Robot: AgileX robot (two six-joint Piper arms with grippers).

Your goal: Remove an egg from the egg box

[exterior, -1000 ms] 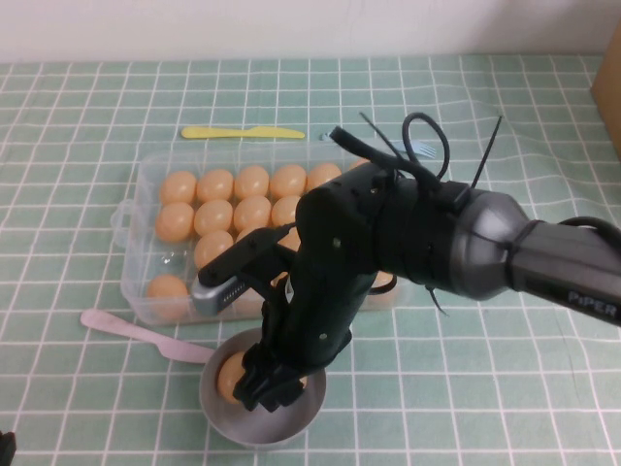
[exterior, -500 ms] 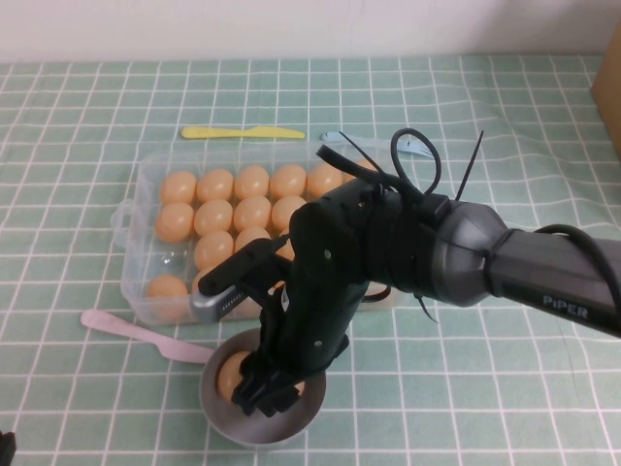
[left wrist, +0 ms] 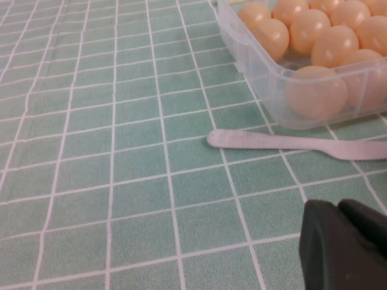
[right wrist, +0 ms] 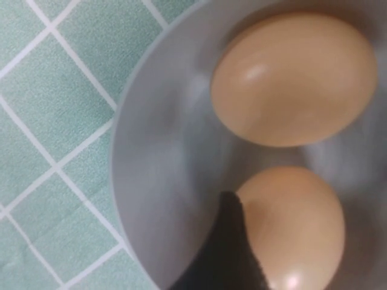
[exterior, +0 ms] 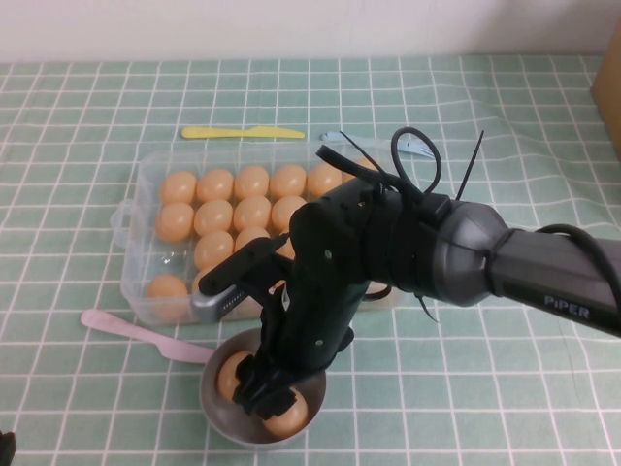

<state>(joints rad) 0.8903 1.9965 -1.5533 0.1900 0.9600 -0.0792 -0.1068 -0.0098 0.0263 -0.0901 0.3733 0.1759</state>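
Observation:
The egg box (exterior: 136,189) is a clear plastic tray with several orange-tan eggs in its wells. It also shows in the left wrist view (left wrist: 260,69). My right gripper (exterior: 267,396) is down inside the round grey bowl (exterior: 215,413) in front of the box, and it is open. One egg (exterior: 288,416) lies in the bowl at its tip. In the right wrist view, one dark finger (right wrist: 233,241) rests beside this egg (right wrist: 296,229). A second egg (exterior: 231,374) lies next to it. My left gripper (left wrist: 344,241) is shut and empty, raised over the cloth at the near left.
A pink plastic knife (exterior: 126,330) lies between the box and the bowl, also seen in the left wrist view (left wrist: 290,141). A yellow knife (exterior: 243,132) lies behind the box. A cardboard box (exterior: 609,87) stands at the far right. Green checked cloth covers the table.
A second egg has come into view in the bowl at the right gripper's tip. The right arm has barely moved.

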